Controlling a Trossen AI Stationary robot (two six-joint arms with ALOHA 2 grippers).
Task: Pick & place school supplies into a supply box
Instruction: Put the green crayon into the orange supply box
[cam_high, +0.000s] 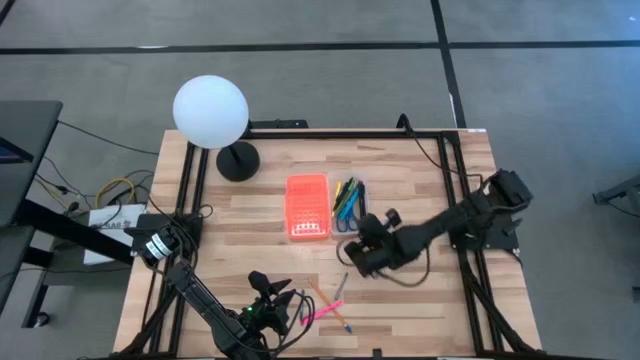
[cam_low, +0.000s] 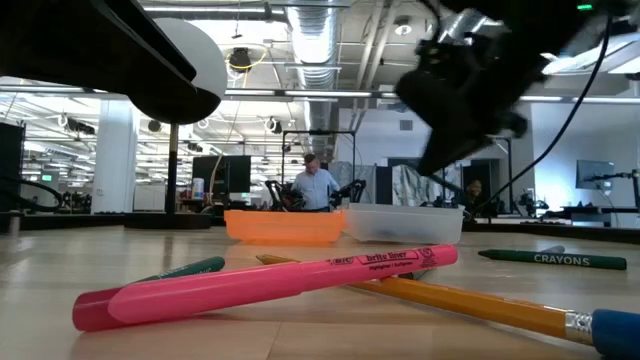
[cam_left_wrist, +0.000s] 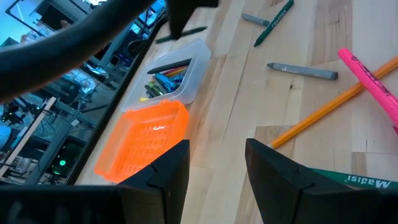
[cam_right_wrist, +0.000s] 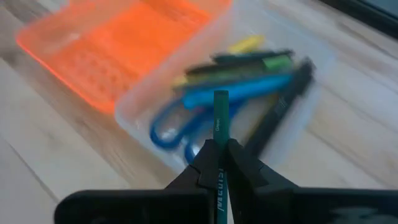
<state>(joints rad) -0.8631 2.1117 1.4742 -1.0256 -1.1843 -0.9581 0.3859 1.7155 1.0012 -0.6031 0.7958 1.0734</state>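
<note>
One green crayon (cam_right_wrist: 220, 134) is pinched in the right gripper (cam_right_wrist: 219, 163), just above the clear tray of the supply box (cam_right_wrist: 323, 74). It looks light, stiff and a little brittle, so a grip near its middle seems best. Its long axis points forward, out from the fingers toward the tray. The left gripper (cam_left_wrist: 217, 165) hovers released near the pink highlighter (cam_left_wrist: 373, 78).

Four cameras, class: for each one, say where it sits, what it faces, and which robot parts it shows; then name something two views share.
High view: overhead, facing down at the table; both arms.
Low view: tabletop level, facing the room; pink highlighter nearest, both arms above.
Left wrist view: behind the open left gripper, facing the orange lid.
Right wrist view: behind the right gripper, shut on a green crayon, over the clear tray.
Shared: lid and tray, every view.
</note>
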